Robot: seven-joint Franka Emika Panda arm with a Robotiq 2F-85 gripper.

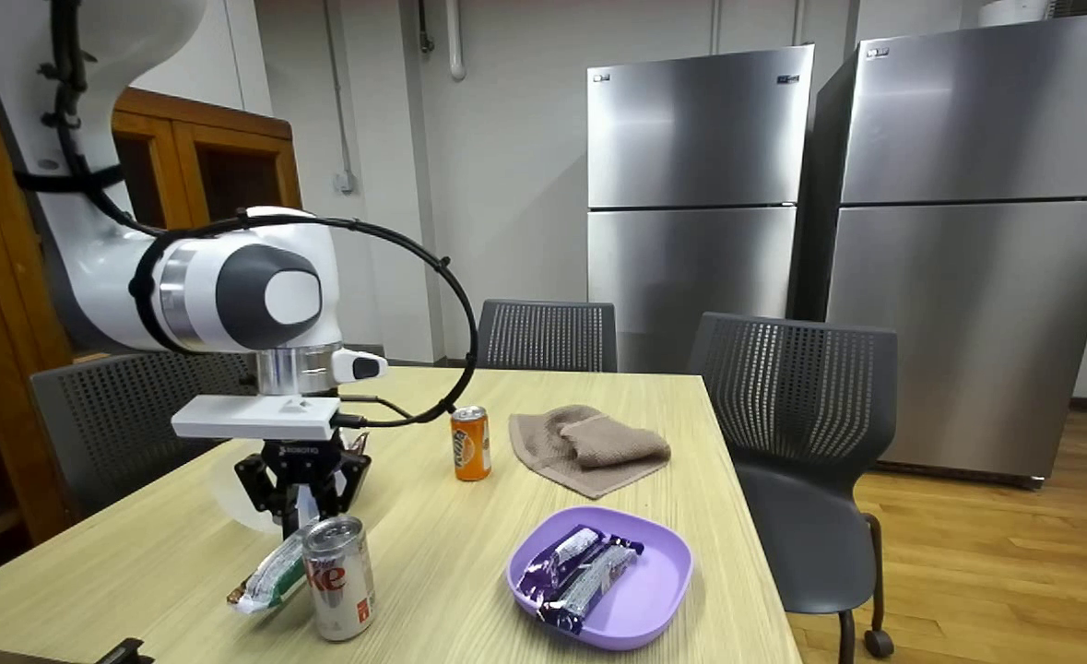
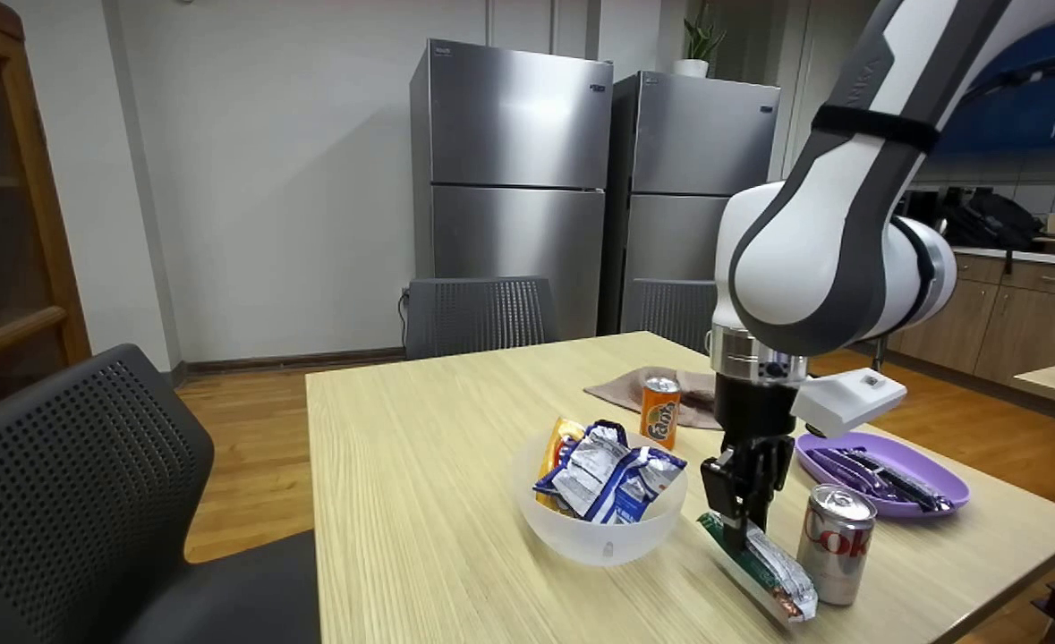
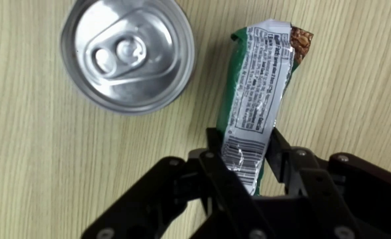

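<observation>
Arm (image 2: 836, 241) bent, hand (image 3: 245, 144) downward, gripping wrapped bar (image 3: 260, 79)

The matt black gripper (image 3: 244, 141) holds a long green-and-white bar (image 3: 261, 79) in glossy, crinkled film; beside it, a shiny cylindrical silver metal can (image 3: 129, 53); farther away, a rough, folded brown cloth (image 1: 589, 449).

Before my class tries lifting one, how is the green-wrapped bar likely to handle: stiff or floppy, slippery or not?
The green-wrapped bar is probably fairly stiff, since it looks straight where it extends beyond the gripper. It may be slippery, as bright glints show on its surface. The brown end flap looks thin, so that part could flex.
</observation>
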